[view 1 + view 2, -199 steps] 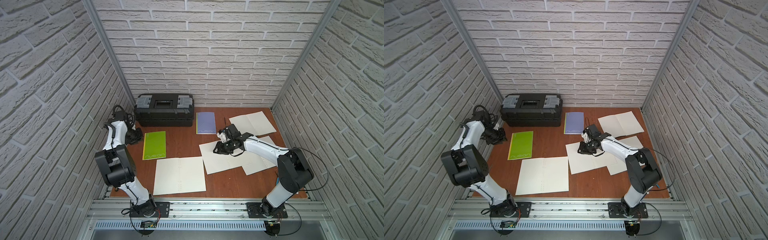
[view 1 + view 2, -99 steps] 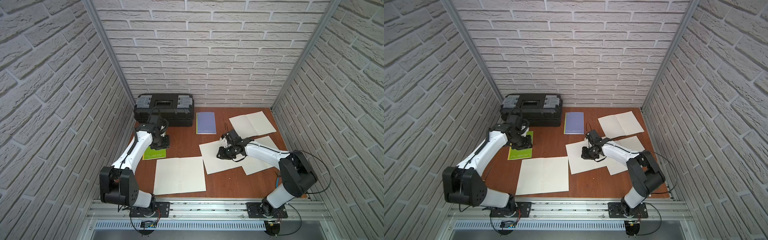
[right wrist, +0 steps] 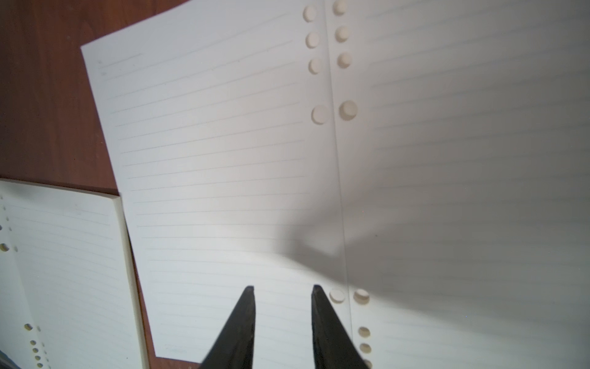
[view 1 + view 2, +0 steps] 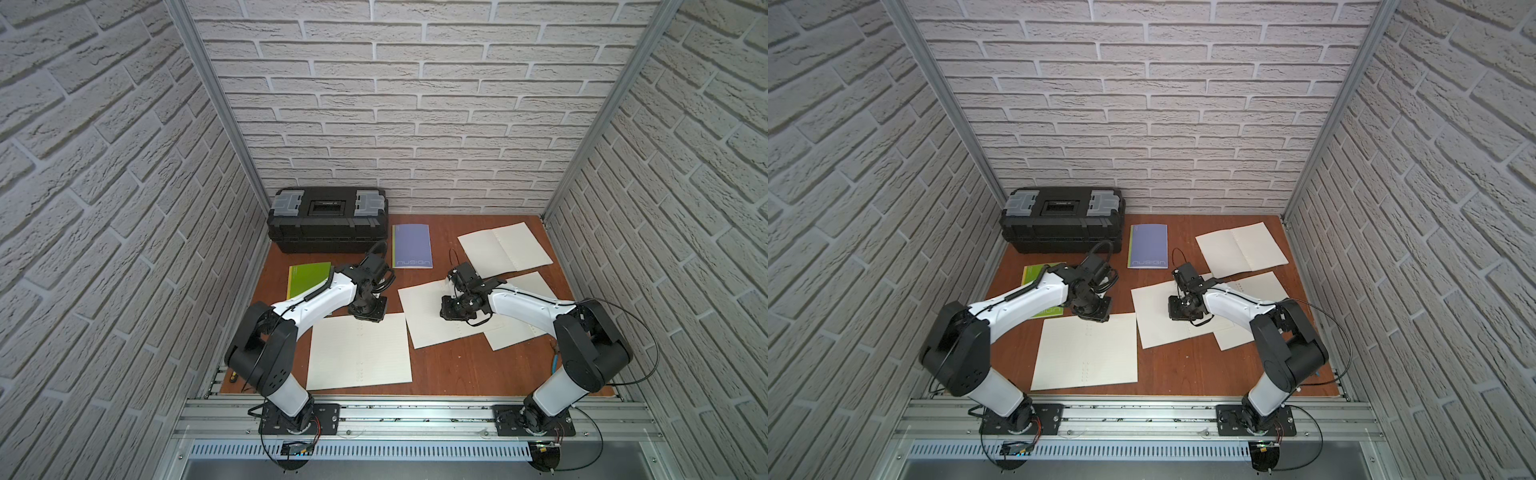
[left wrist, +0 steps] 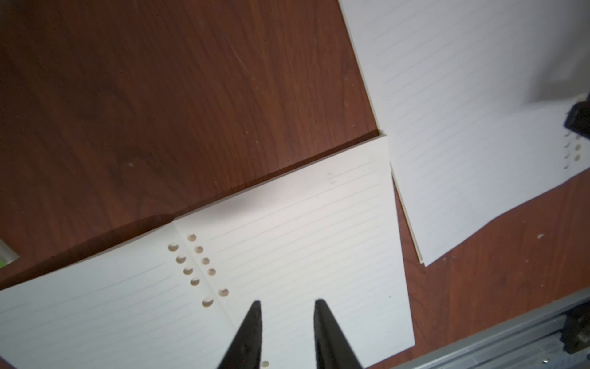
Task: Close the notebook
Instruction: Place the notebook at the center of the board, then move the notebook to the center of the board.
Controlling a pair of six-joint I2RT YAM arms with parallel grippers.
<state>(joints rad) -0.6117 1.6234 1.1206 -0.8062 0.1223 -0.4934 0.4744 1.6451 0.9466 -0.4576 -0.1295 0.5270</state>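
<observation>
Several notebooks lie open with cream lined pages. One open notebook [image 4: 359, 353] [image 4: 1086, 353] lies at the front. My left gripper [image 4: 368, 316] [image 5: 287, 302] hangs over its far edge near the punched spine [image 5: 198, 265], open and empty. A second open notebook [image 4: 432, 328] [image 3: 223, 159] lies in the middle, partly over a third [image 4: 521, 328]. My right gripper [image 4: 451, 309] [image 3: 282, 287] is low over the second notebook's page, just beside its spine holes [image 3: 348, 295], open with nothing between the fingers.
A fourth open notebook [image 4: 505, 251] lies at the back right. A closed purple notebook [image 4: 411, 245] and a closed green one [image 4: 307, 278] lie on the brown table [image 4: 449, 365]. A black toolbox [image 4: 328, 218] stands at the back left. Brick walls close in three sides.
My left arm has swung from the left wall, across the green notebook, to the front notebook's far edge. My right gripper has shifted slightly toward the front over the middle notebook.
</observation>
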